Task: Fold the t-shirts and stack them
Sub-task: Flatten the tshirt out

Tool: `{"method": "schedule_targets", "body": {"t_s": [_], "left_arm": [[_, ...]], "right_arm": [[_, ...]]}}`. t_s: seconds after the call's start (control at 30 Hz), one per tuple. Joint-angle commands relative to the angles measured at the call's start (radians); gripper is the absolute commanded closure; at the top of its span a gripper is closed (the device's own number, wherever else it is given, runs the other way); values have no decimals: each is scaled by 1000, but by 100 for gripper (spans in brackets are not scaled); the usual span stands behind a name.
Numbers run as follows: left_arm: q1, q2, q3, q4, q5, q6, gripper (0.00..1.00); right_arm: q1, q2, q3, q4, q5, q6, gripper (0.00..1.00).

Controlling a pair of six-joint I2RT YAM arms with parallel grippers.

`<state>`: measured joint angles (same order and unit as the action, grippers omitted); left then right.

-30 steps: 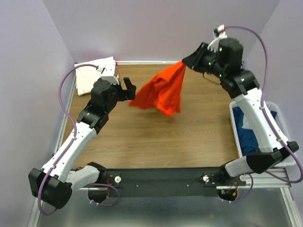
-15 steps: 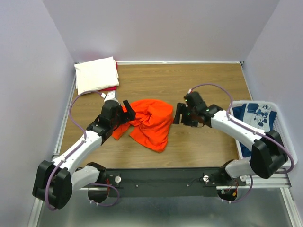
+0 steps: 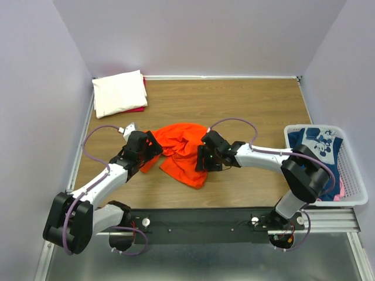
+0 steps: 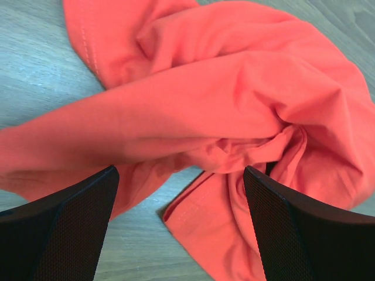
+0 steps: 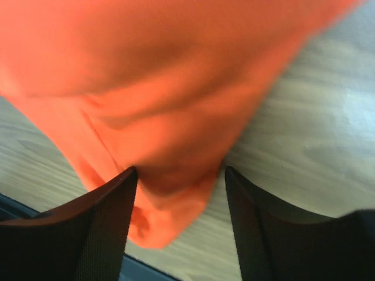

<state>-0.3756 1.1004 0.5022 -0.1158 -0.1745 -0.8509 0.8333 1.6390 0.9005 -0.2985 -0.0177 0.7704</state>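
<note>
Orange t-shirt (image 3: 184,153) lay crumpled between my left gripper (image 3: 153,146) and right gripper (image 3: 202,159), both spread wide; a second earlier, the right one held it aloft.

One orange t-shirt (image 3: 183,147), one cream t-shirt (image 3: 119,92), one navy t-shirt (image 3: 297,139), perhaps more; one basket (image 3: 353,177).

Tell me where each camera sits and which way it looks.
Top external: high behind the arms, looking down on the wooden table; both whole arms show, left gripper and right gripper at the orange t-shirt.
Left wrist: on the left wrist, looking down between its open fingers at the crumpled shirt.
Right wrist: on the right wrist, close on the shirt's edge between its open fingers.
Shared: all see that shirt.
</note>
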Motion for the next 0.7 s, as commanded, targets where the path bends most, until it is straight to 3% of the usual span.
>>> {"method": "schedule_targets", "body": {"t_s": [0.0, 0.07, 0.17, 0.2, 0.27, 0.3, 0.37, 0.47, 0.53, 0.67], "left_arm": [[20, 22, 2, 22, -83, -24, 6], [27, 30, 1, 31, -94, -23, 7], [44, 65, 2, 47, -94, -17, 10], [49, 70, 2, 51, -94, -16, 12], [72, 87, 2, 70, -88, -11, 18], [78, 101, 4, 86, -83, -2, 26], [89, 114, 9, 99, -69, 9, 38], [110, 144, 24, 110, -51, 19, 72], [128, 170, 54, 110, -43, 18, 100], [156, 239, 156, 128, -36, 26, 100]], "right_arm": [[12, 45, 21, 33, 13, 18, 40], [10, 57, 32, 30, 40, 10, 48], [7, 56, 51, 0, 106, 0, 68], [-3, 51, 61, -14, 155, -3, 78], [-29, 39, 66, -51, 186, -20, 88], [-77, 19, 69, -62, 202, -43, 93], [-135, -8, 69, -76, 213, -71, 96], [-265, -63, 87, -102, 235, -134, 97], [-356, -76, 113, -117, 260, -184, 97], [-480, -33, 230, -140, 282, -227, 94]]}}
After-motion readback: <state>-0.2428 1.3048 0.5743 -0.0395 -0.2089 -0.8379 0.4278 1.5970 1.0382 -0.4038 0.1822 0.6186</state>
